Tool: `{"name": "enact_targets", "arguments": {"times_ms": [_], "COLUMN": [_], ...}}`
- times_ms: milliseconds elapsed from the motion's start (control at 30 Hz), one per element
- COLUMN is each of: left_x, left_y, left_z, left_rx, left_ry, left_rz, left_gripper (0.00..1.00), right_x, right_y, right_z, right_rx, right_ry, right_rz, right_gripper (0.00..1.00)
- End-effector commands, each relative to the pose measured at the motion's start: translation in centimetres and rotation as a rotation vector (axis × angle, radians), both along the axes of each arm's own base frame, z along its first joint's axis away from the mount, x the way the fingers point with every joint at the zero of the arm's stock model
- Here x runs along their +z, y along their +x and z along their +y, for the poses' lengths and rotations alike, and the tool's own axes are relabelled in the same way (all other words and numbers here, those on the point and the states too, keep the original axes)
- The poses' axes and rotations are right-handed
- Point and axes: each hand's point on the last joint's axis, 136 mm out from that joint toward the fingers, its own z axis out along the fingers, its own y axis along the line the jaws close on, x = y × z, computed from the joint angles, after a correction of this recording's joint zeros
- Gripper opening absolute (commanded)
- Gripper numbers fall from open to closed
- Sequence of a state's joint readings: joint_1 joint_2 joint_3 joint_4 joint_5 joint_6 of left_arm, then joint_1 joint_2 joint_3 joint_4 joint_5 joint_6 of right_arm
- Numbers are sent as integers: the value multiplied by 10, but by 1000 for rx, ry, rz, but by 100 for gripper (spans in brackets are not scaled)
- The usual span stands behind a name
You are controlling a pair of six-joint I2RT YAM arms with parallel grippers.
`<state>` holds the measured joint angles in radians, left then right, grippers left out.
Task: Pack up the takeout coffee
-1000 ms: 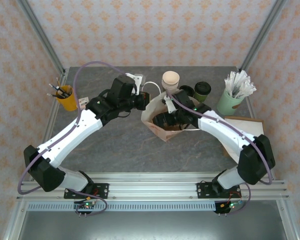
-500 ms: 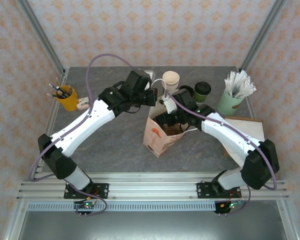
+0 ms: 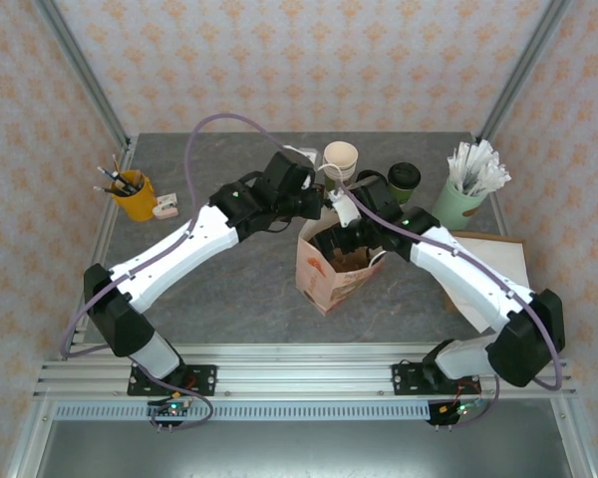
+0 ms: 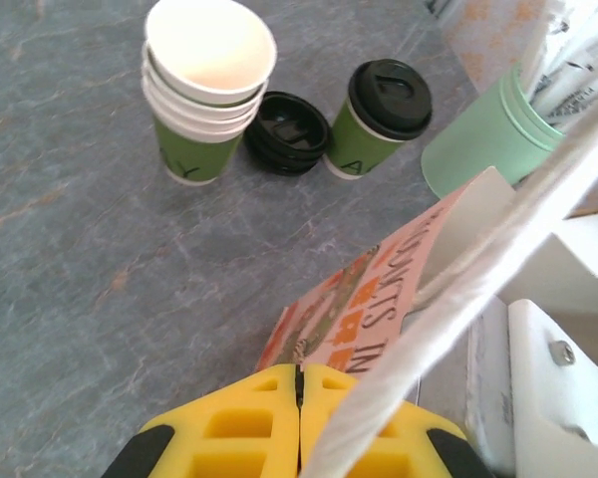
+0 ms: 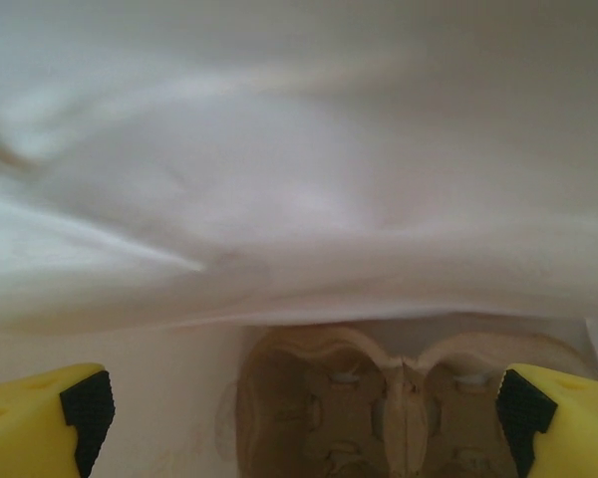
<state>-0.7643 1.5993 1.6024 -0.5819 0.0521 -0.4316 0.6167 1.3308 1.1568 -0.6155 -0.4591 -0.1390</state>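
So the right hand [image 5: 299, 408] sits spread wide inside the crinkly pink paper bag [image 3: 324, 274], mostly hidden, everything blurry. Left hand [image 4: 299, 398] pinches its twisted white paper handle [image 4: 478, 269]. The black-lidded dark-green paper coffee cup [image 4: 377, 121] stands on the grey marbled tabletop [image 4: 100, 259] behind.

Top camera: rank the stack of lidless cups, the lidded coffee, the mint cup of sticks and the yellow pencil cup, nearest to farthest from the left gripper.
From the left gripper:
1. Stack of lidless cups, just behind it.
2. Lidded coffee, back right.
3. Mint cup of sticks, far right.
4. Yellow pencil cup, far left.
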Motion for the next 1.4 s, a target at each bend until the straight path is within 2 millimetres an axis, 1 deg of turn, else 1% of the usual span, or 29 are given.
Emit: {"name": "enact_targets", "arguments": {"times_ms": [0, 100, 167, 300, 400, 533, 600, 667, 700, 767, 833, 867, 933, 1000, 1067, 1167, 1300, 1367], "left_x": [23, 18, 10, 3, -1, -12, -14, -5, 4, 20, 32, 34, 36, 34, 30, 38, 62, 70], "left_y": [7, 9, 9, 7, 8, 8, 8, 13, 17, 26, 32, 32, 27, 19, 15, 15, 23, 25], "left_z": [-11, -12, -13, -19, -21, -31, -34, -32, -30, -23, -20, -21, -26, -32, -34, -36, -33, -32], "left_rx": [-33, -49, -62, -97, -110, -161, -173, -160, -151, -133, -156, -173, -232, -291, -324, -330, -295, -292], "left_ry": [1, 14, 25, 13, -27, -65, -82, -96, -113, -144, -176, -179, -177, -174, -169, -193, -208, -193], "left_rz": [-156, -189, -191, -195, -193, -198, -215, -258, -280, -306, -318, -317, -318, -302, -289, -327, -429, -456], "left_gripper": [0, 0, 0, 0, 0, 0, 0, 0, 0, 0, 0, 0, 0, 0, 0, 0, 0, 0], "right_x": [0, -2, -8, -17, -17, -20, -15, -6, 0, 3, -2, -6, -15, -23, -28, -37, -36, -37], "right_y": [-9, -10, -13, -18, -18, -19, -18, -13, -12, -11, -12, -14, -18, -16, -4, 12, 35, 38], "right_z": [-7, -9, -8, -12, -12, -5, -5, -9, -10, -13, -17, -19, -23, -29, -37, -43, -44, -44], "right_rx": [46, 62, 84, 117, 141, 145, 138, 123, 124, 113, 101, 97, 77, 22, -83, -190, -289, -288], "right_ry": [-32, -32, -41, -71, -90, -47, -45, -67, -74, -86, -102, -115, -163, -208, -236, -262, -234, -244], "right_rz": [-45, -72, -64, -65, -72, -46, -53, -84, -101, -119, -118, -105, -71, -48, -43, -59, -148, -175], "right_gripper": [99, 98, 98, 99, 99, 98, 97, 97, 97, 97, 96, 95, 95, 95, 94, 93, 93, 92]}}
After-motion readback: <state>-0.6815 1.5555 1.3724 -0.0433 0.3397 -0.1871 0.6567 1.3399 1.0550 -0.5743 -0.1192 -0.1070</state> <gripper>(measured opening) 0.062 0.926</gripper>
